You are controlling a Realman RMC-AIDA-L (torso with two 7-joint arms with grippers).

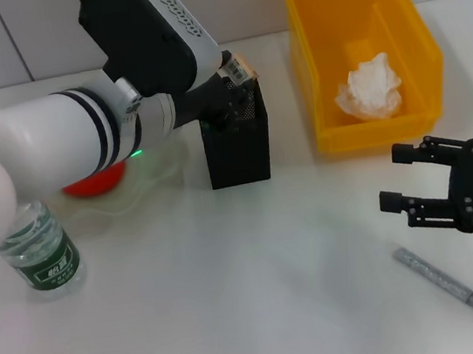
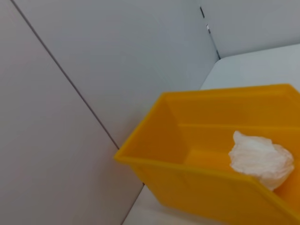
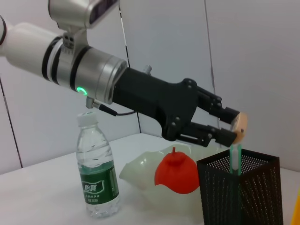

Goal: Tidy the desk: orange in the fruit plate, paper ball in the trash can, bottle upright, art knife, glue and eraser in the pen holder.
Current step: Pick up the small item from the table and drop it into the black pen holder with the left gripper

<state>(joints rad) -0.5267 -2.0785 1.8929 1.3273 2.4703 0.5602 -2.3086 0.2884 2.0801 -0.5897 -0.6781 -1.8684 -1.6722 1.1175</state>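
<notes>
1. Hovering over the pen holder (image 1: pixel 237 146), the left end effector (image 3: pixel 233 126) pinches the eraser (image 3: pixel 241 127) between its fingertips, just above the mesh rim, and the drop is the step in hand.
2. Watch the line-up: in the right wrist view the eraser sits above the near edge of the opening rather than dead centre, so I'd nudge it further over the cup before letting go, or it may clip the rim and bounce onto the surface (image 1: pixel 253 298).
3. Mind the art knife (image 3: pixel 234 159), already standing inside the holder with its mint body poking up; a release right on top of it could deflect the little block, so aim for the free side.
4. Lower a touch, then part the fingers gently, no flick.
5. Elsewhere, things look good: the orange (image 3: pixel 177 171) is in the fruit plate (image 3: pixel 140 171), the bottle (image 3: pixel 97 176) stands upright and the paper ball (image 1: pixel 370 88) lies in the trash can (image 1: pixel 365 53).
6. Only the glue (image 1: pixel 448 283) is left lying on the surface, just beside the right end effector (image 1: pixel 391 177), which waits with its fingers spread wide and empty.
</notes>
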